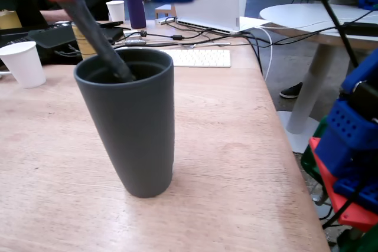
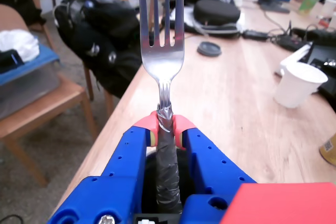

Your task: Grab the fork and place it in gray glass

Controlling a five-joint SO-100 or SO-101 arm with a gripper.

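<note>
Two red-tipped fingers (image 2: 180,129) of the blue claw (image 2: 165,129) are clamped on the fork (image 2: 161,51) at its taped neck, tines outward, its dark handle angling down inside the gray glass (image 1: 133,128), upright on the wooden desk (image 1: 236,163).

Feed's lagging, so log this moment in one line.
gripper: shut on fork | fork handle end inside gray glass | glass upright on table | release pending

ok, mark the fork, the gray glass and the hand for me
fork (image 2: 163,61): wrist view, base of the tines.
gray glass (image 1: 139,140): fixed view, middle of the outer wall.
hand (image 2: 164,124): wrist view, between the red fingertips clamped on the fork's neck.
</note>
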